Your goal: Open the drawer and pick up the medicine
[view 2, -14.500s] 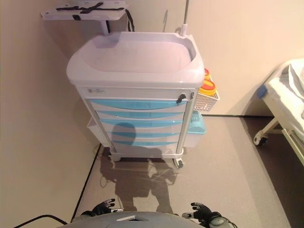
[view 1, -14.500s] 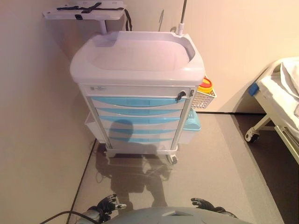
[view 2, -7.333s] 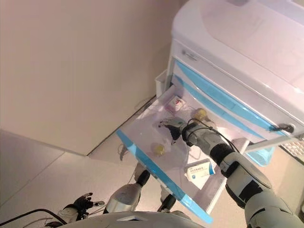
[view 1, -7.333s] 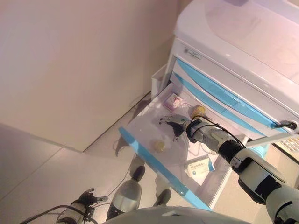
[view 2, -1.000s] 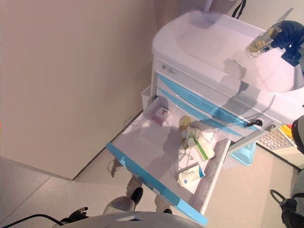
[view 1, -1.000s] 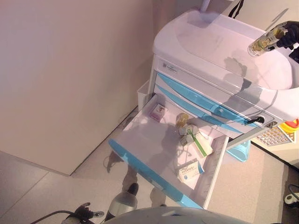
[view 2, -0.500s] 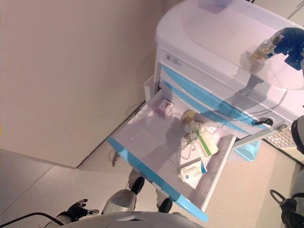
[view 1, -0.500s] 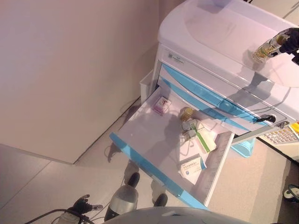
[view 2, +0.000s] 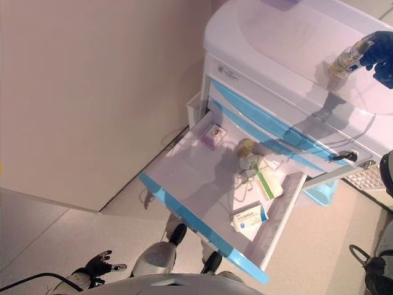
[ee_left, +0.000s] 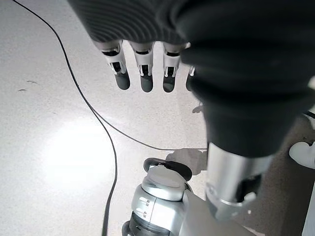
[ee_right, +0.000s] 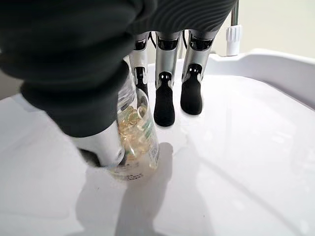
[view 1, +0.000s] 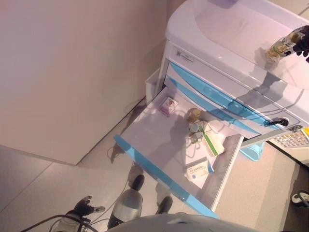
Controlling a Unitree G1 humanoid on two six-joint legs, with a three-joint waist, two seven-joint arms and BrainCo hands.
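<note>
My right hand point(view 1: 304, 42) is shut on a clear medicine bottle point(view 1: 278, 48) of yellow capsules, pinched between thumb and fingers point(ee_right: 164, 105). The bottle point(ee_right: 135, 140) is held about upright, at or just above the white cart top point(view 1: 227, 34); I cannot tell whether it touches. Below, a drawer point(view 1: 149, 137) with a blue front stands pulled out. It holds a small pink box point(view 1: 168, 106), another bottle point(view 1: 194, 114), a green-and-white box point(view 1: 211, 143) and a blue-and-white box point(view 1: 198, 170). My left hand point(view 2: 96, 263) hangs low by the floor, open point(ee_left: 142, 69).
A wall runs close along the cart's left side. A wire basket point(view 1: 289, 140) and a blue bin point(view 1: 251, 152) hang on the cart's right side. The other blue drawers above the open one are closed.
The drawer was shut at first, then open with my right hand reaching inside. In the last second the bottle has come down towards the cart top. The camera has shifted.
</note>
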